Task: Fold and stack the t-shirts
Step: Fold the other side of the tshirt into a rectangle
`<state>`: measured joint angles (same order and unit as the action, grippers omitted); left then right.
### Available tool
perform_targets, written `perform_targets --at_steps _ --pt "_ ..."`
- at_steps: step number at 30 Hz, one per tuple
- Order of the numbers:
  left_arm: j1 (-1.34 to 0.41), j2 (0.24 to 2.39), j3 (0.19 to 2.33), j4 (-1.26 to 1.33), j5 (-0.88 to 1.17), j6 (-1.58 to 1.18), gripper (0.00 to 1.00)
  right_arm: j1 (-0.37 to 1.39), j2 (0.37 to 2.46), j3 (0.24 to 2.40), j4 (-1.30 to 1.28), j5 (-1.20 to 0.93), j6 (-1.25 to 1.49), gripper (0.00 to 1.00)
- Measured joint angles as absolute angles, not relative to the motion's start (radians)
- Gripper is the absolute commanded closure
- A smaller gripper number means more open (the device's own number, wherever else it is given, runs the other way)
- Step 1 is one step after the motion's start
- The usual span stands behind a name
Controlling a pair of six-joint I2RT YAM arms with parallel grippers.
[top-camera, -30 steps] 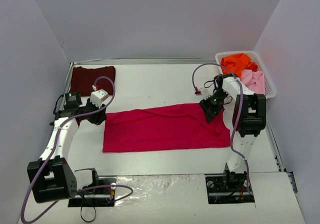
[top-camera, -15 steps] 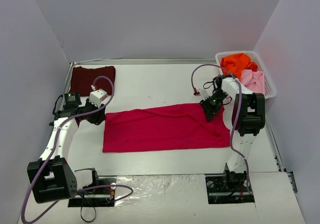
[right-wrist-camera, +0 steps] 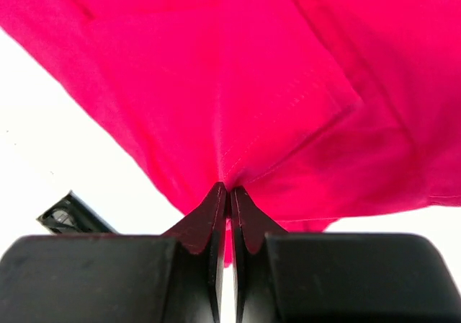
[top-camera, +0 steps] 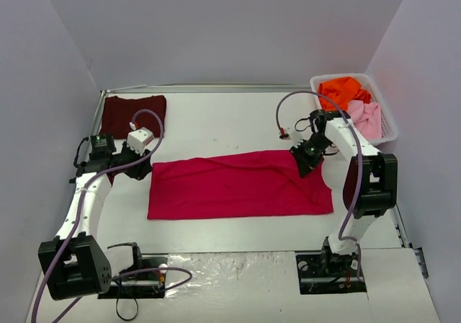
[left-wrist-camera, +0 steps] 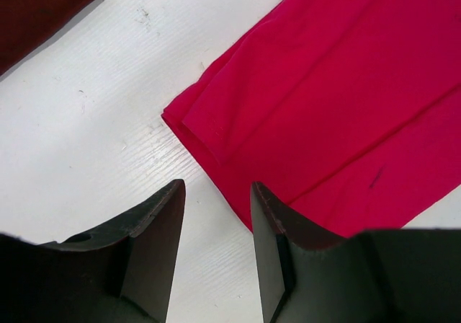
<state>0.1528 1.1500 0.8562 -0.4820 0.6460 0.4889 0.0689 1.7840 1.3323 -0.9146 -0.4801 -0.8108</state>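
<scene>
The crimson-red t-shirt [top-camera: 238, 186] lies flat across the middle of the tabletop [top-camera: 216, 121], folded into a long band running left to right. The wrist views show doubled layers of cloth at both of its ends.

The right claw [top-camera: 307, 163] sits at the band's far right corner. In the right wrist view its fingers are pressed together [right-wrist-camera: 229, 189] with a pinch of the crimson-red t-shirt [right-wrist-camera: 216, 63] caught between their tips, and the cloth puckers into creases fanning away from that point.

The left claw [top-camera: 140, 166] is at the band's far left corner. The left wrist view shows it [left-wrist-camera: 216, 193] with a clear gap between its fingers and nothing in the gap but bare tabletop [left-wrist-camera: 86, 121]. The layered corner of the crimson-red t-shirt [left-wrist-camera: 346, 99] lies just ahead of the tips. The claw hangs well above the surface, touching nothing.

The maroon t-shirt [top-camera: 133, 114] lies folded in the far left corner of the tabletop, well apart from the red band, and its edge shows in the left wrist view [left-wrist-camera: 36, 6].

A white mesh basket [top-camera: 390, 127] stands at the far right edge. It holds an orange t-shirt [top-camera: 344, 91] bunched toward the back and a pale pink t-shirt [top-camera: 366, 115] nearer the front.
</scene>
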Motion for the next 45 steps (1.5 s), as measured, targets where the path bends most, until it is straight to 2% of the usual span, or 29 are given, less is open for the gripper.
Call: perform_targets --at_steps 17,20,26,33,39,45 --pt "0.153 1.109 0.849 -0.482 0.646 0.489 0.59 0.273 1.726 1.182 -0.926 -0.466 -0.783 0.94" --pt "0.153 1.109 0.839 -0.483 0.646 0.489 0.59 0.308 1.728 1.182 -0.926 -0.458 -0.774 0.84" --pt "0.153 1.109 0.834 -0.482 0.645 0.489 0.59 0.363 1.791 1.182 -0.922 -0.456 -0.759 0.76" --pt "0.153 1.109 0.826 -0.483 0.646 0.490 0.59 0.385 1.862 1.200 -0.916 -0.459 -0.729 0.76" --pt "0.153 1.106 0.822 -0.482 0.652 0.490 0.59 0.395 1.795 1.288 -0.917 -0.480 -0.696 0.71" --pt "0.153 1.097 0.820 -0.482 0.654 0.490 0.59 0.392 1.744 1.325 -0.916 -0.492 -0.680 0.72"
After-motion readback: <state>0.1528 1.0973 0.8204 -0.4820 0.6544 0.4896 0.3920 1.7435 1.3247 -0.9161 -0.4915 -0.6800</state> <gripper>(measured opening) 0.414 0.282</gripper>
